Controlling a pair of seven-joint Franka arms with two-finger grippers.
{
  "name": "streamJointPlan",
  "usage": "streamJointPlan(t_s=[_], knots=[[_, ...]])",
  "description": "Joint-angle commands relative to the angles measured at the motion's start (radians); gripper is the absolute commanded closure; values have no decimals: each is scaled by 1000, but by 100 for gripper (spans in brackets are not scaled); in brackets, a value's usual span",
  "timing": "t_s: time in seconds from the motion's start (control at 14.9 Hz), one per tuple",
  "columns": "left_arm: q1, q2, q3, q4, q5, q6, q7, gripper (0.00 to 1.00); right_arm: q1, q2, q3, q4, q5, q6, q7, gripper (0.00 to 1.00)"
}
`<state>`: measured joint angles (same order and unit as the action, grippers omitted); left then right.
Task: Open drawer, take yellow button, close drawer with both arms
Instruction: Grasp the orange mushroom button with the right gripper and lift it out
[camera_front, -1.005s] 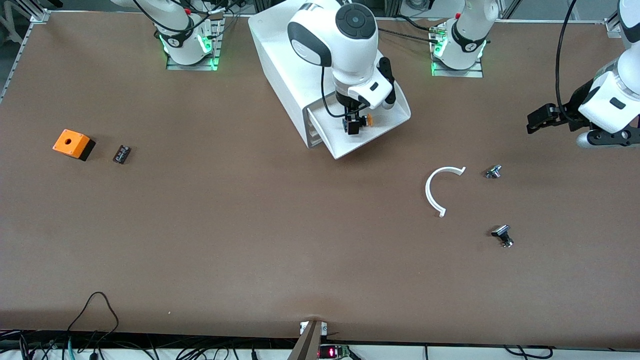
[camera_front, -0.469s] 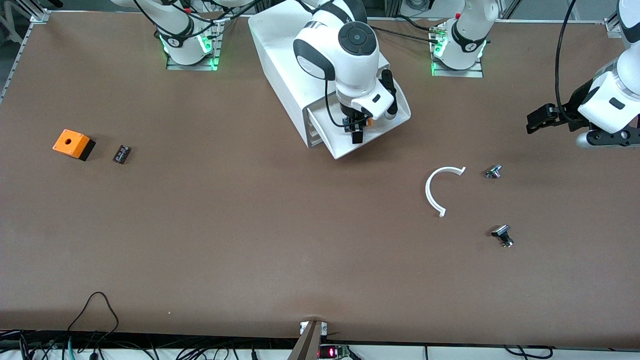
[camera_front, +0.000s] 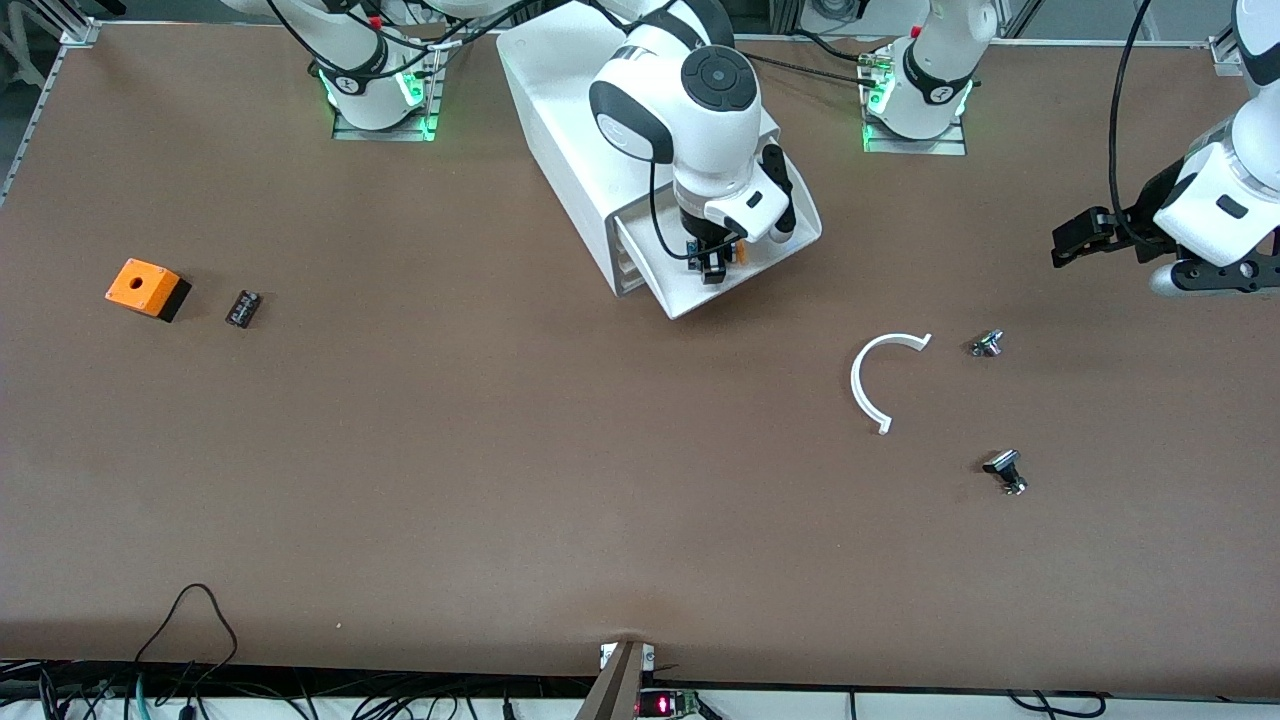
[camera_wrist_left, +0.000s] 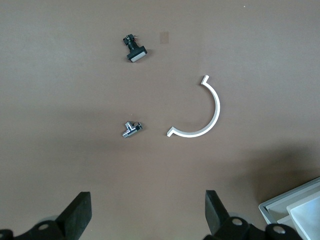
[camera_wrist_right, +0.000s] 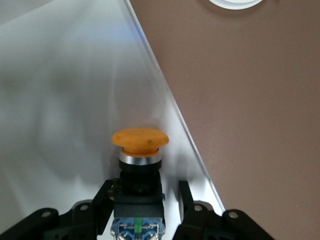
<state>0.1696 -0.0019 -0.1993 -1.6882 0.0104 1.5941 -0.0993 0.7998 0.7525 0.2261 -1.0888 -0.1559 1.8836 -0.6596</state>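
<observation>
I have the right end effector (camera_front: 714, 262) down in the open drawer (camera_front: 700, 295), fingers spread either side of the button's (camera_wrist_right: 140, 145) black body, ready to pinch. The left end effector (camera_wrist_left: 145, 220), spread, waits above the tabletop (camera_front: 500, 450), keeping clear.
</observation>
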Motion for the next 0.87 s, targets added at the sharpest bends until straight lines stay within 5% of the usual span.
streamJointPlan(t_s=[0.0, 0.54, 0.8], knots=[[-10, 5, 1, 24, 19, -23, -14, 0, 9, 7, 2, 30, -33, -52, 3, 61], [-12, 5, 1, 24, 19, -26, -16, 0, 22, -171, 5, 29, -100, -178, 220, 64], [-12, 5, 1, 36, 14, -28, -16, 0, -77, -237, -1, 14, -109, -178, 346, 64]])
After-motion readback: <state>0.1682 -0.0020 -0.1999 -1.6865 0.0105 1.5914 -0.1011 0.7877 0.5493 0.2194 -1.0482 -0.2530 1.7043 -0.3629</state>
